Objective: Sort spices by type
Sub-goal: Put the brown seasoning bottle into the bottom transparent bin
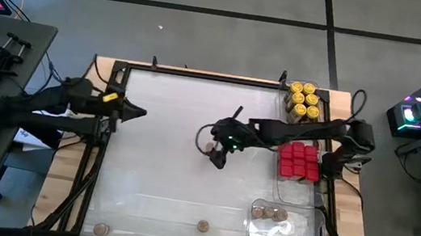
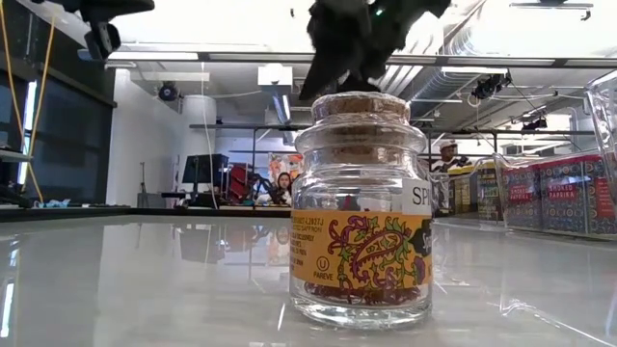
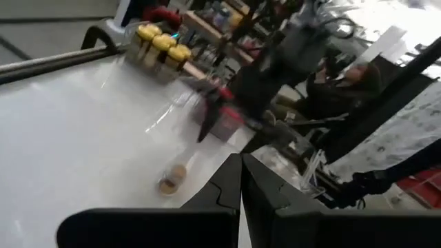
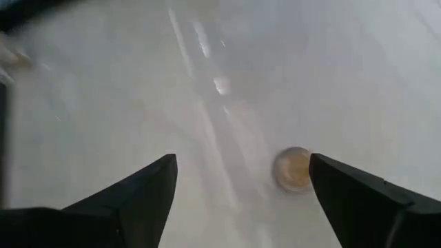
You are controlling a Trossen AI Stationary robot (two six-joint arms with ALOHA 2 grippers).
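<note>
From above: right tool (image 1: pixel 213 147) over mid white tabletop (image 1: pixel 157 152), beside a small cork-topped glass jar (image 1: pixel 208 147); yellow-lidded round jars (image 1: pixel 304 99), red boxy tins (image 1: pixel 299 160) in trays at right; left tool (image 1: pixel 136 112) parked at the left edge, shut. Level: paisley-labelled jar (image 2: pixel 362 212) upright, dark tool just above its cork. From the right wrist: fingers (image 4: pixel 145 189) spread wide, empty, jar (image 4: pixel 293 169) below between them, nearer one finger.

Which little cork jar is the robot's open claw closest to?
The cork-topped jar in the table's middle, right beside the open right gripper. The other loose cork jars sit by the table's near edge, and some are already in the clear tray.
</note>
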